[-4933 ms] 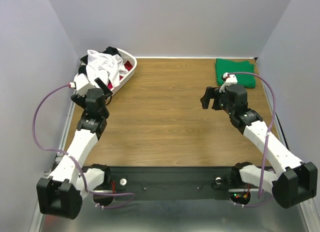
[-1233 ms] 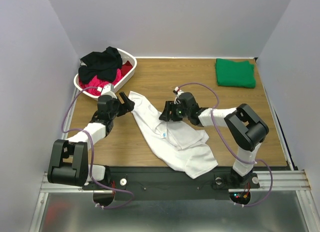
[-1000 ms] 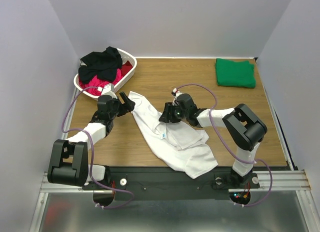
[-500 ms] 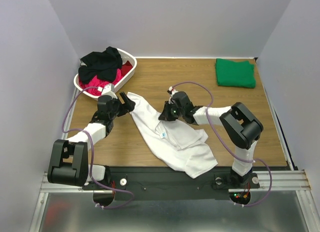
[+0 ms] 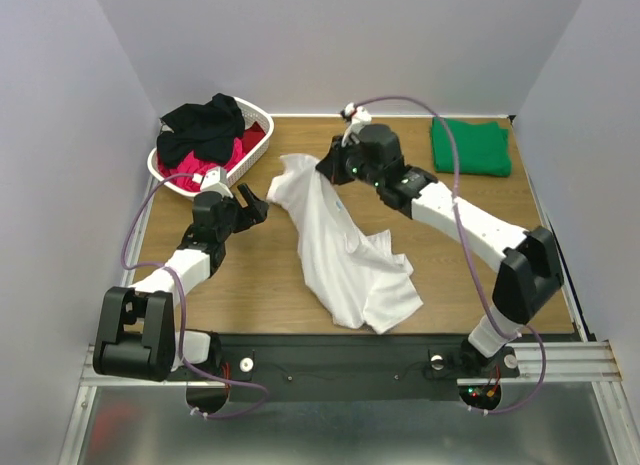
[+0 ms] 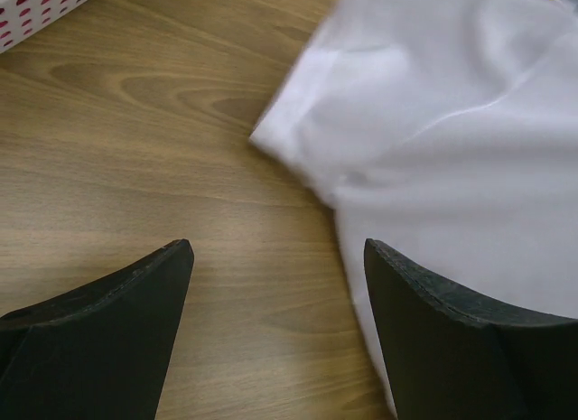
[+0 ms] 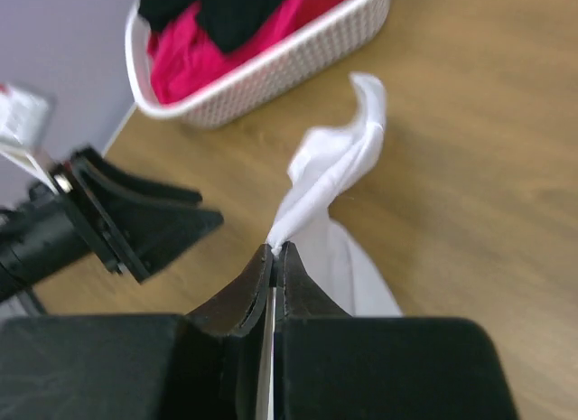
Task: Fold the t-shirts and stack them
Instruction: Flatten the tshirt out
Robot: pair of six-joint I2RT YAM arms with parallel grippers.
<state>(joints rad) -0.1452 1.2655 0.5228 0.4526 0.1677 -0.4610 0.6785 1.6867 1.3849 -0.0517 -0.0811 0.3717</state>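
A large white t-shirt [image 5: 345, 255] lies crumpled along the table's middle, with its far end raised. My right gripper [image 5: 325, 174] is shut on that raised end, and a pinched fold of white t-shirt [image 7: 330, 167] rises from its closed jaws [image 7: 277, 250]. My left gripper [image 5: 254, 200] stands open just left of the shirt, above bare wood, holding nothing [image 6: 275, 257]. The white t-shirt's edge [image 6: 452, 122] lies beside its right finger. A folded green t-shirt [image 5: 470, 146] lies at the far right corner. Black [image 5: 205, 123] and pink t-shirts [image 5: 190, 167] fill the basket.
The white lattice basket [image 5: 255, 150] stands at the far left corner, close behind my left gripper; its wall [image 7: 298, 54] shows in the right wrist view. Grey walls close in the table on three sides. Purple cables loop off both wrists.
My right gripper has shut on the white t-shirt and carried its upper end up and toward the far side, pulling the cloth away from the left gripper. The left arm has moved down and to the right.
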